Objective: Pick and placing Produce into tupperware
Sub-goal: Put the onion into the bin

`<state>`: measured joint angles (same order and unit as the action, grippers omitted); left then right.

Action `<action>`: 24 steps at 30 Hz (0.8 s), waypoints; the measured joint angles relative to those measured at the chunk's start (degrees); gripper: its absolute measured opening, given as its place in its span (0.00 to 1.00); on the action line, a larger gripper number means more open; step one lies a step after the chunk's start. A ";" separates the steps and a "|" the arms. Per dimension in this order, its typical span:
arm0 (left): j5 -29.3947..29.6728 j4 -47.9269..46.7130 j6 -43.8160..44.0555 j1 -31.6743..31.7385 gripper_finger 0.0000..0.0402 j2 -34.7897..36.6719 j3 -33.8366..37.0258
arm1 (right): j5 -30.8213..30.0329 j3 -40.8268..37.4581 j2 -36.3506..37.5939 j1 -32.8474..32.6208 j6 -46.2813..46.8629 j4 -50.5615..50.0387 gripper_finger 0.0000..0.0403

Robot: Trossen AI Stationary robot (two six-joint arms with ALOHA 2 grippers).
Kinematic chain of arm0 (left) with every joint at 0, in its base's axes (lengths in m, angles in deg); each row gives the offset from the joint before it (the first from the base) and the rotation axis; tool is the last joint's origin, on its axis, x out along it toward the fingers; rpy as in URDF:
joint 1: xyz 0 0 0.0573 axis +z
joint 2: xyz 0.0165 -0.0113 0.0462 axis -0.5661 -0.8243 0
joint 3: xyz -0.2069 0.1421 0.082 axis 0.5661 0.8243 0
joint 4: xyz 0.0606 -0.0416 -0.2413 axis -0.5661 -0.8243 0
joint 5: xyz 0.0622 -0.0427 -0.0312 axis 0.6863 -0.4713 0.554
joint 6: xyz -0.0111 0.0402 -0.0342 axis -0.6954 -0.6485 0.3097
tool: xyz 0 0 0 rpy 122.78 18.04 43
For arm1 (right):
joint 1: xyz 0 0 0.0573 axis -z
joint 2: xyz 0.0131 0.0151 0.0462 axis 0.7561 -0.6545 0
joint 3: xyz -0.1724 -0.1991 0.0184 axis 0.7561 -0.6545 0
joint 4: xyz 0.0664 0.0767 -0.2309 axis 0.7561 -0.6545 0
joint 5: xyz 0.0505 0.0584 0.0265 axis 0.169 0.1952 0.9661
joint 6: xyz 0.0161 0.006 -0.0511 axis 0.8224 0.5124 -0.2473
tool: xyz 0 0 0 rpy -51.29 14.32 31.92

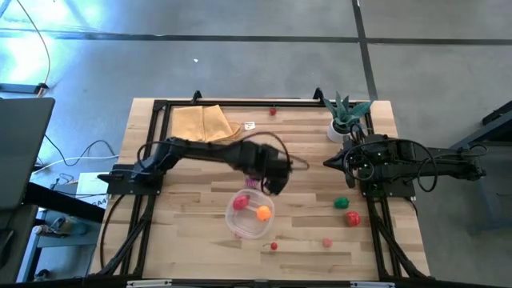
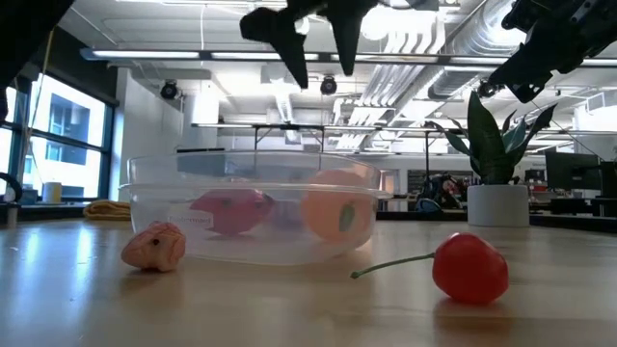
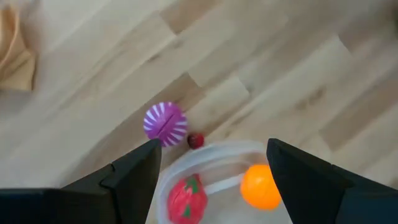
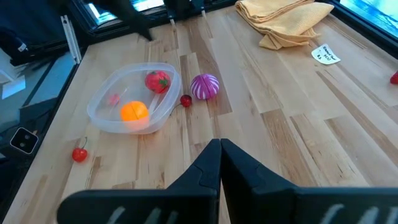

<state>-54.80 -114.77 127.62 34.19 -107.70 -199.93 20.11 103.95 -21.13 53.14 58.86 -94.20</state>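
We see: tupperware [image 4: 132, 99] holding strawberry [image 4: 158, 81] and orange [image 4: 134, 112]; purple striped ball [image 4: 204, 86], cherry [image 4: 79, 154], yellow cloth [image 4: 283, 18] on the table [image 4: 298, 124].

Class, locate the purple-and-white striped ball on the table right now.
The purple-and-white striped ball lies on the wood just outside the tupperware, beside a small red cherry, below the left tool.

Two fruits [image 4: 134, 112] in tupperware [image 4: 99, 111], spiky ball [image 4: 204, 86] just beside it

clear tupperware [image 4: 102, 118] has a red strawberry [image 4: 158, 81] and orange fruit [image 4: 134, 112] in it, purple-and-white striped ball [image 4: 204, 86], yellow-tan cloth [image 4: 283, 17], pale wood worktop [image 4: 311, 124]
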 joint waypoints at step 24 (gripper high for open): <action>-17.71 10.40 8.71 10.84 0.70 -0.02 19.17 | -0.02 0.00 0.00 0.00 0.00 -0.22 0.00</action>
<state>-72.50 -104.37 136.34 45.03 -107.72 -180.76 20.09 103.95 -21.13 53.14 58.86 -94.42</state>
